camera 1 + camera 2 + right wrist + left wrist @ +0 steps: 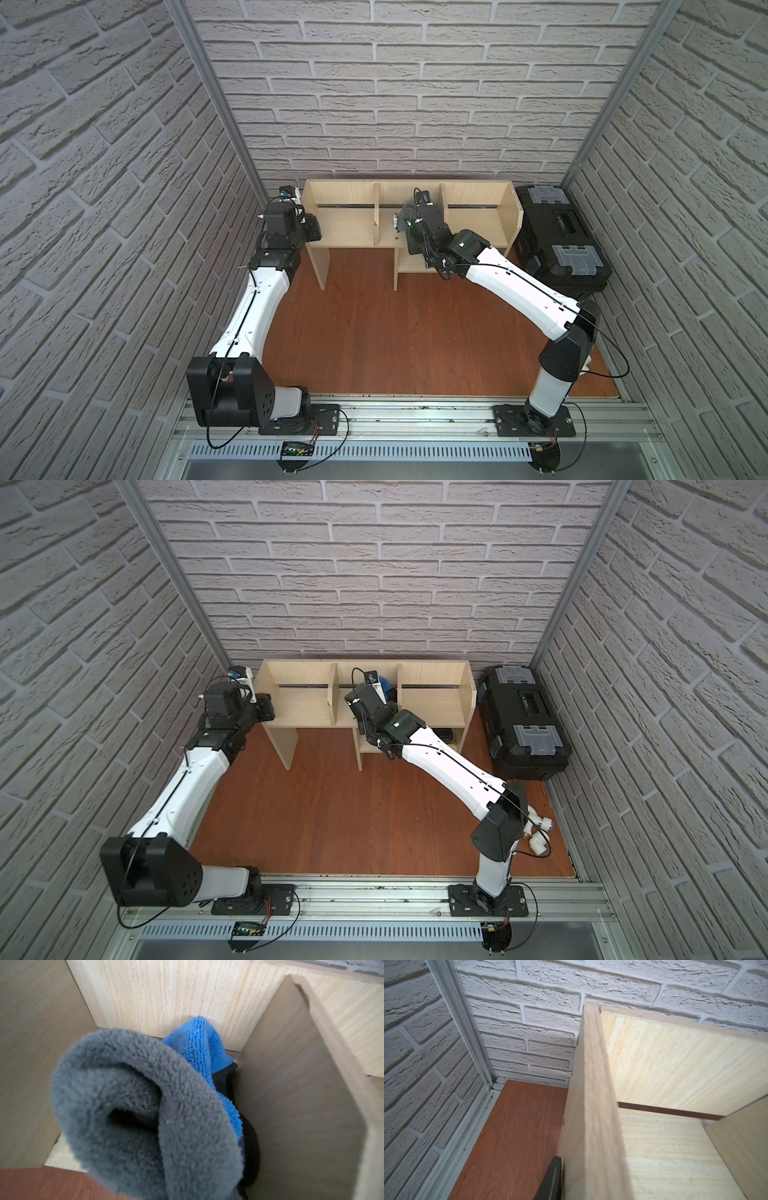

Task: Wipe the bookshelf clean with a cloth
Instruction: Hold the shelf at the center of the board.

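One bookshelf (345, 220), long side along the back wall, two dividers, three bays. One cloth (145, 1105) sits bunched in the middle bay by the right divider, grey fold out, blue behind. The right pincer (411, 220) is pinching it, tips hidden. The left pincer (311, 227) clamps the shelf's left end panel, with only one finger (552, 1178) showing.
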### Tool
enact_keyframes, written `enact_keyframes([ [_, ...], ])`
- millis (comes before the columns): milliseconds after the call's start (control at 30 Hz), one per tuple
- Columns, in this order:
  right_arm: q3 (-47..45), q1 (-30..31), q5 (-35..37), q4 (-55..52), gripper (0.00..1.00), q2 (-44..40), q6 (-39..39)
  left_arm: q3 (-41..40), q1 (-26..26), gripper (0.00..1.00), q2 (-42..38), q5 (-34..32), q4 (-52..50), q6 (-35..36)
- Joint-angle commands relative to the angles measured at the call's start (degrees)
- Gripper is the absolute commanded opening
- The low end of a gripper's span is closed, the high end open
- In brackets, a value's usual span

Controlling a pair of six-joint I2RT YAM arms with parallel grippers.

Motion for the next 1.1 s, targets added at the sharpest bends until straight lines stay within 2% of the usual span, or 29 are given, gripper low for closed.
enact_keyframes([
  [0,0.26,0.55,-2.01,8.58,0.03,1.66,1.78,-1.35,-1.68,0.21,-0.29,4.78,-1.02,-3.28],
  [233,-2.74,3.9,-7.13,16.1,0.03,0.17,3.15,-1.33,-1.62,0.21,-0.24,5.03,-0.94,-3.39],
  [500,-12.99,5.32,-3.75,17.08,0.03,-6.14,7.14,-1.42,-1.61,0.21,-0.56,4.68,-1.04,-3.26],
  [667,-16.93,5.04,3.89,13.64,0.03,-10.11,5.82,-1.42,-1.68,0.21,-0.51,4.67,-1.03,-3.16],
  [900,-9.45,2.37,11.58,6.69,0.03,-7.86,0.59,-1.53,-1.68,0.21,-0.55,4.62,-0.95,-3.18],
  [1067,-3.28,0.86,9.38,5.74,0.03,-2.91,-1.48,-1.42,-1.68,0.21,-0.53,4.69,-1.03,-3.16],
])
